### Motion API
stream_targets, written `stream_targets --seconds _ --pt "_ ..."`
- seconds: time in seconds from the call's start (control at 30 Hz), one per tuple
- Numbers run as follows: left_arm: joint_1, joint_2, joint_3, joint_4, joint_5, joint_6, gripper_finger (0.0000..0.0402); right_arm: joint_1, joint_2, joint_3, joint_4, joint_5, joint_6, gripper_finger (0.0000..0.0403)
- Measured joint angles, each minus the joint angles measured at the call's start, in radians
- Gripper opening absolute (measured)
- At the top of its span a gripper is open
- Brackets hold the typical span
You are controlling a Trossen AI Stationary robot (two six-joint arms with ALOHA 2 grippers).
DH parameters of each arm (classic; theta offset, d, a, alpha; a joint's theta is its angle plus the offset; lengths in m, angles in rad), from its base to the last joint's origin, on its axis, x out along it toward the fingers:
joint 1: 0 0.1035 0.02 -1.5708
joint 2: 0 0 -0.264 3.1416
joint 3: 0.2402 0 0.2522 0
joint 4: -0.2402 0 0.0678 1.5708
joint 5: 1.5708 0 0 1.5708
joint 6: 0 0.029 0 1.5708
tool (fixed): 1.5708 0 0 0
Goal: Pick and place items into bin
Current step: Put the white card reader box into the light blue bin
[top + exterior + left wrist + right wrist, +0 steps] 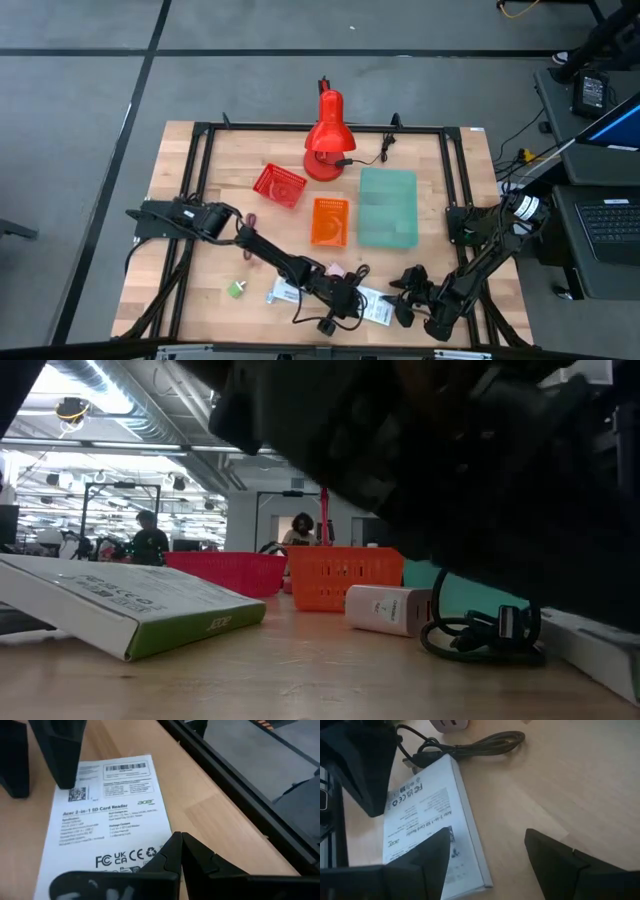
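Observation:
A white printed packet (107, 815) (427, 817) (375, 305) lies flat near the table's near edge, between my two grippers. My left gripper (177, 840) (330, 318) is shut, with its tips over that packet's edge. My right gripper (487, 852) (405, 295) is open and hovers over the packet's other end; the packet's long edge runs between its fingers. The black coiled cable (465, 747) (480, 635) and the pinkish-white cube (388, 608) (333, 270) lie just beyond. A second packet (130, 605) (285, 293) sits tilted. The green cube (237, 289) rests on the table to its left. My left gripper's shut fingertips (172, 851) stand at the packet's edge (165, 827), coming in low and slanting down. I cannot tell whether they touch it. My right gripper touches nothing.
Three bins stand mid-table: a red basket (279, 186), an orange basket (329, 221) and a teal bin (387, 207). The red desk lamp (325, 135) stands behind them. A dark red cord (251, 221) lies by the left arm. The table's black frame edge (235, 795) runs close by.

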Motion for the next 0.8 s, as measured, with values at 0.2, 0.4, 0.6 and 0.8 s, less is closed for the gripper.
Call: stream_targets --seconds 0.2,0.4,0.6,0.8 --pt "0.02 0.023 0.004 0.013 0.001 -0.059 0.0003 0.0 0.0 0.0 0.003 0.004 0.0 0.0239" --pt "0.029 0.024 0.003 -0.004 0.019 -0.083 0.0003 0.0 0.0 0.0 0.01 0.015 0.0 0.0239" --pt "0.026 0.024 0.003 -0.046 0.031 -0.1 0.0003 0.0 -0.002 0.0 0.02 0.025 -0.025 0.0239" --pt "0.026 0.024 0.002 -0.046 0.032 -0.104 0.0003 0.0 -0.002 0.0 0.056 0.024 -0.051 0.0239"
